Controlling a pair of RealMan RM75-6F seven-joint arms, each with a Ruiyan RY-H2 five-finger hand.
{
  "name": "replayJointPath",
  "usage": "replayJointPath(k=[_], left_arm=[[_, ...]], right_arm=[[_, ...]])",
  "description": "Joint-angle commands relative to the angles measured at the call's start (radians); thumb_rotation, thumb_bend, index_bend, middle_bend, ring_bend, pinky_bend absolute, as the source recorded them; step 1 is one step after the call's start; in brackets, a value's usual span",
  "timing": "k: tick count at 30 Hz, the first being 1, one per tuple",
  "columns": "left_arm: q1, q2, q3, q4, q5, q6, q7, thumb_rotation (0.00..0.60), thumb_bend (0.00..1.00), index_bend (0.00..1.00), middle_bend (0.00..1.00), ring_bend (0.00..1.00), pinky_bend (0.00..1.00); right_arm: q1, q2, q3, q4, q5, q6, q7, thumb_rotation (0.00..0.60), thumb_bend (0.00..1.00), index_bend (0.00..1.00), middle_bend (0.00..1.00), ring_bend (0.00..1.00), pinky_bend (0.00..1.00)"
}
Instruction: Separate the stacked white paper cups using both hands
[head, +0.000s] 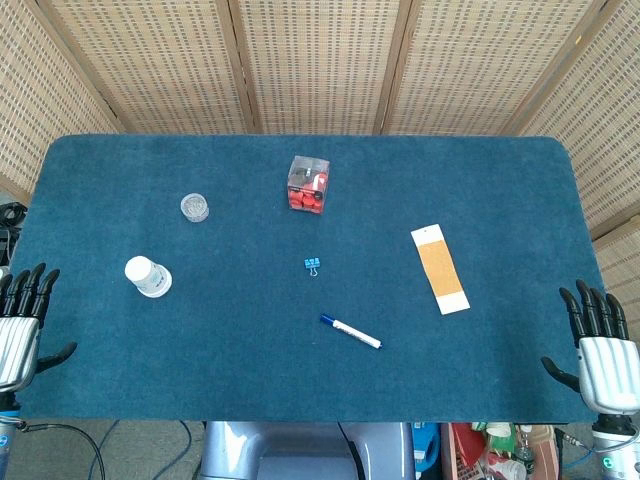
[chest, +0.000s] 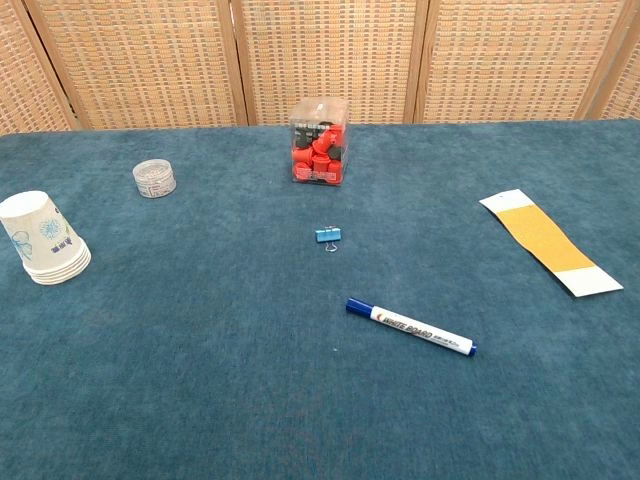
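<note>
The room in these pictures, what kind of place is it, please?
Probably a lab or office set-up for robot trials, not a home. A table with blue felt cover stands before woven screens, and office items lie on it: a whiteboard marker, a binder clip, stacked paper cups.

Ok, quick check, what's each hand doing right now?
Left hand: open, fingers spread, holding nothing, at the table's left edge.
Right hand: open, fingers spread, holding nothing, at the right edge.
</note>
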Motion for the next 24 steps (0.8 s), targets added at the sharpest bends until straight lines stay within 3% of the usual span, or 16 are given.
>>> replayJointPath(k=[1,8,13,20,24], left_arm=[[-0.002,0.0,0.0,0.0,-0.001,-0.01,0.002,0.6,0.05,0.0,0.0,0.0,0.0],[-0.031,-0.002,-0.003,0.013,-0.002,-0.073,-0.014,0.6,0.06,0.0,0.0,0.0,0.0],[-0.15,-0.007,-0.054,0.078,0.007,-0.218,-0.061,0.6,0.06,0.0,0.0,0.0,0.0],[-0.302,-0.06,-0.106,0.226,-0.011,-0.404,-0.058,0.6,0.06,0.01,0.0,0.05,0.17],[-0.363,-0.109,-0.117,0.331,-0.042,-0.5,-0.083,0.6,0.06,0.11,0.08,0.14,0.22]], right_arm=[[-0.001,0.003,0.0,-0.001,0.003,-0.009,0.002,0.6,0.0,0.0,0.0,0.0,0.0],[0.0,0.012,0.0,-0.009,0.007,-0.023,0.001,0.6,0.0,0.0,0.0,0.0,0.0],[0.001,0.019,0.002,-0.018,0.012,-0.034,0.004,0.6,0.0,0.0,0.0,0.0,0.0],[0.004,0.022,0.008,-0.025,0.027,-0.05,-0.008,0.6,0.0,0.0,0.0,0.0,0.0],[0.005,0.021,0.01,-0.026,0.04,-0.061,-0.012,0.6,0.0,0.0,0.0,0.0,0.0]])
